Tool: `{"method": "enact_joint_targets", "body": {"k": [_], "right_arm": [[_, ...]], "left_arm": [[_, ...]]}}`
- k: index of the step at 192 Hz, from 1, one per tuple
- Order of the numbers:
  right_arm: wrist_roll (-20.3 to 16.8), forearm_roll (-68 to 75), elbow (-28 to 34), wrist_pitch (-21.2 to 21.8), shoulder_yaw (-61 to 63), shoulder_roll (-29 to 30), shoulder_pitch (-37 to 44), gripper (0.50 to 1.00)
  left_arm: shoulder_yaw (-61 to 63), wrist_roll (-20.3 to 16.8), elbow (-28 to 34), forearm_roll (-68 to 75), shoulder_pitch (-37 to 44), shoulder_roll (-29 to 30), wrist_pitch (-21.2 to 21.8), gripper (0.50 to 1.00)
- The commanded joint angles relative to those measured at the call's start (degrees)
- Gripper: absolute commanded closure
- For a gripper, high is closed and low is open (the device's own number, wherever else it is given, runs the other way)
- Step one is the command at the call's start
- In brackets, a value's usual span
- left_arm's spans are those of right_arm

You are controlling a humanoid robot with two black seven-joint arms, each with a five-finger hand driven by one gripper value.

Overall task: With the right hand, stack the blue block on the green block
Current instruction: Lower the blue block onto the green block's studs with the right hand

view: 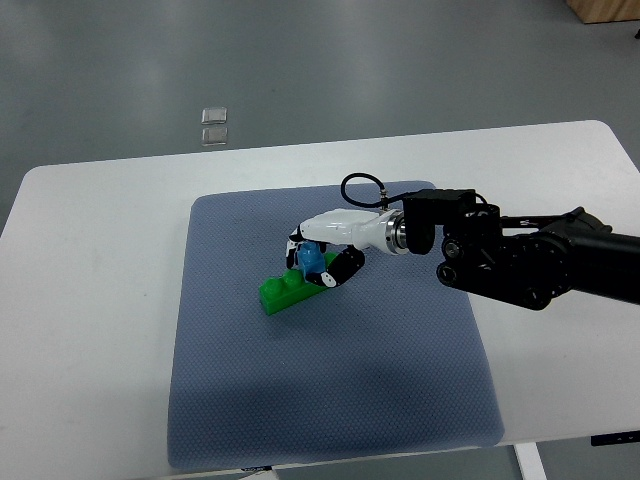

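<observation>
A green block [283, 292] lies on the blue-grey mat [330, 400], left of centre, angled up to the right. Over its right end sits a small blue block [311, 260], held between the fingers of my right hand [318, 258]. That white and black hand reaches in from the right on a black arm [530, 258]. The fingers curl around the blue block and hide part of it. I cannot tell whether the blue block touches the green one. My left arm does not show.
The mat lies on a white table [90, 300]. Two small clear squares [214, 124] lie on the grey floor beyond the table's far edge. A wooden piece [605, 10] shows at the top right corner.
</observation>
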Motion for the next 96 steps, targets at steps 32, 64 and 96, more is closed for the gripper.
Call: {"method": "enact_joint_targets", "body": {"k": [32,64,96], "right_arm": [[1.1,-0.9,-0.6,-0.3,0.0,0.4,-0.4,0.926],[1.4,-1.1,-1.1,-0.8,0.0,0.7,-1.1,0.926],[1.4,-1.3,-1.7,-1.2,0.0,0.9,-1.5,0.924]], "left_arm": [[0.0,0.0,0.0,0.0,0.0,0.0,0.0,0.5],[0.0,0.0,0.0,0.0,0.0,0.0,0.0,0.5],[0.0,0.0,0.0,0.0,0.1,0.0,0.0,0.5]]}}
